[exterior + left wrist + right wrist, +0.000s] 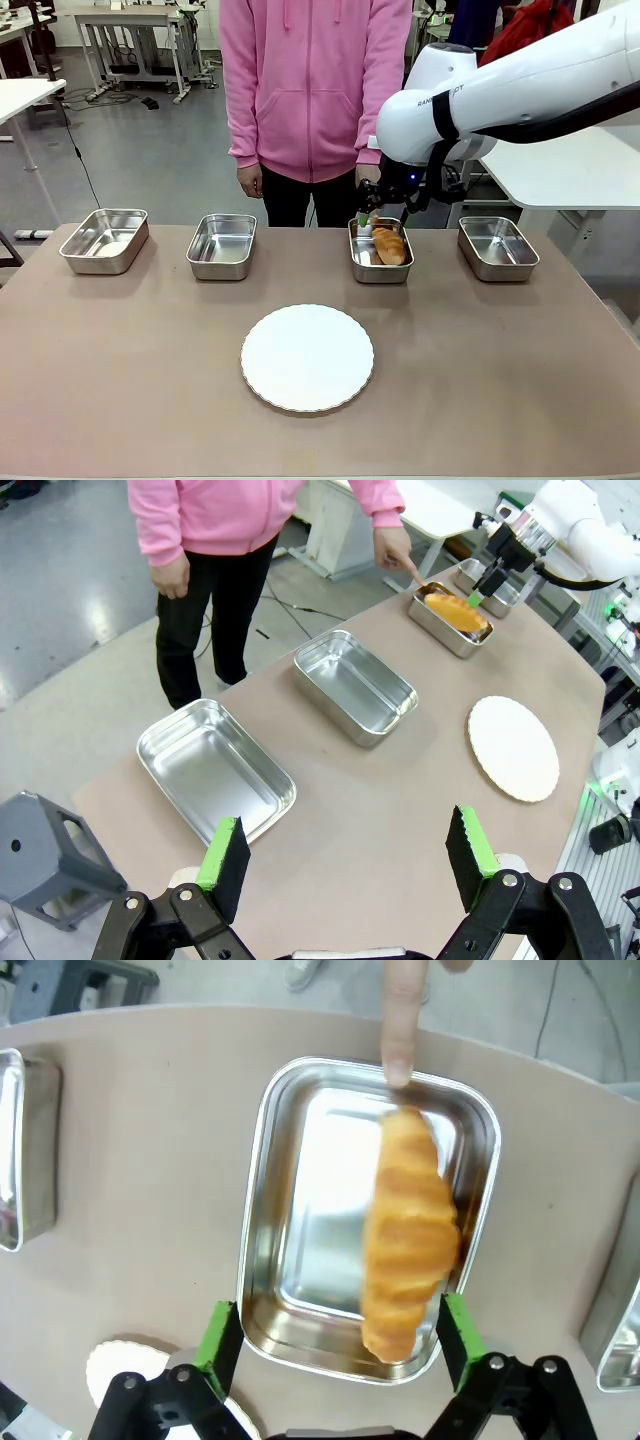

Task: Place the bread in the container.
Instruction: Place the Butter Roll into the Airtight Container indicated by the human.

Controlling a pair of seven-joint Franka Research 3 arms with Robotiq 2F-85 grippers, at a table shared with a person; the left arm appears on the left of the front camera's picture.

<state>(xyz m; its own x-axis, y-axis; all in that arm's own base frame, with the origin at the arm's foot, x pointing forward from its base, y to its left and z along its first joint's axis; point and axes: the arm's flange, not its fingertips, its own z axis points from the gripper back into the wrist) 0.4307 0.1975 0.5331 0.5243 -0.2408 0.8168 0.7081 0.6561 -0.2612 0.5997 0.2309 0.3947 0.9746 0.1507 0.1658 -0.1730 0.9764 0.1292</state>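
Note:
The bread (389,245) (455,611) (408,1230), a golden-brown croissant, is inside the container (380,278) (440,630) (270,1210), the third steel pan from the left. It lies lengthwise along one side and looks slightly blurred. My right gripper (368,222) (480,592) (335,1330) hovers just over that pan, open, with its green pads on either side of the bread's near end and not touching it. A person's finger (403,1020) (400,562) points at the pan's far rim. My left gripper (347,848) is open and empty above the table's left end.
Three more steel pans (104,240) (222,245) (497,247) stand in the same row, all empty. A round white scalloped plate (307,357) (513,747) lies at the table's middle front. The person in a pink hoodie (310,80) stands behind the row.

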